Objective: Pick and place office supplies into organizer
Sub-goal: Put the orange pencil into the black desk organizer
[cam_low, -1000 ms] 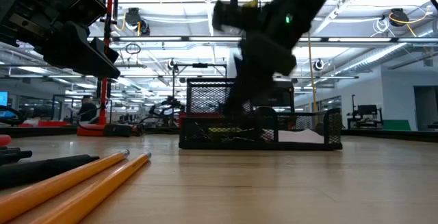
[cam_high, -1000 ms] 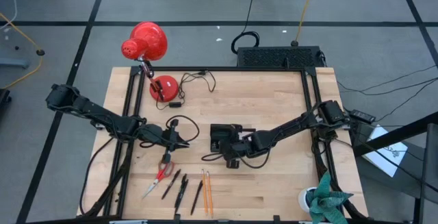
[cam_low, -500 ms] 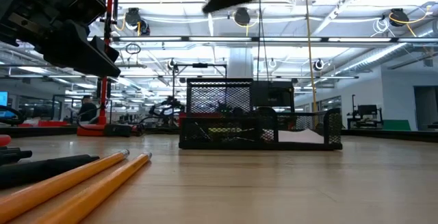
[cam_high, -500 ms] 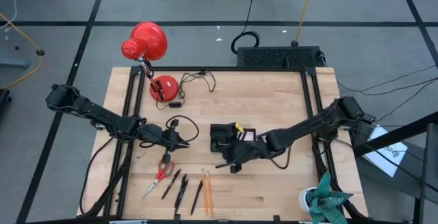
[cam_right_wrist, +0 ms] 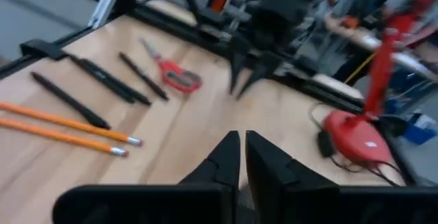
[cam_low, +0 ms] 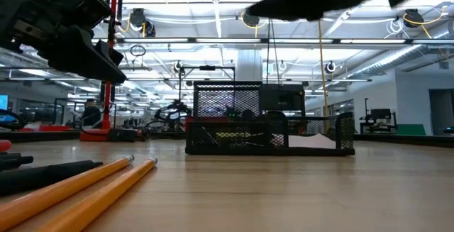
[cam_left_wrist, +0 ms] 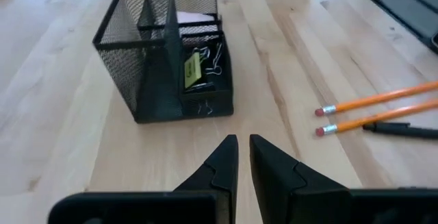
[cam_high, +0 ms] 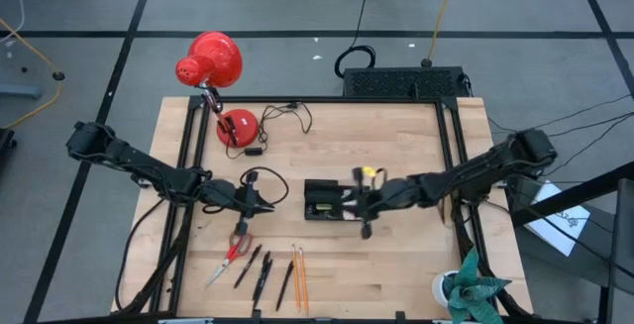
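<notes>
Organizer [cam_high: 327, 202] is flanked by both grippers: left [cam_high: 267, 208] slightly open and empty, right nearly shut.

Overhead straight down, table-level sideways, wrists forward, all but the right wrist sharing organizer [cam_high: 327, 203].

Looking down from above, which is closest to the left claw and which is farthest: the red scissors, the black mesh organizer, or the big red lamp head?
Measured from the left gripper in the high view:
1. Red scissors, just below it toward the table's front edge.
2. Black mesh organizer, off to its side at the table's middle.
3. Red lamp head, past the table's back edge.
</notes>
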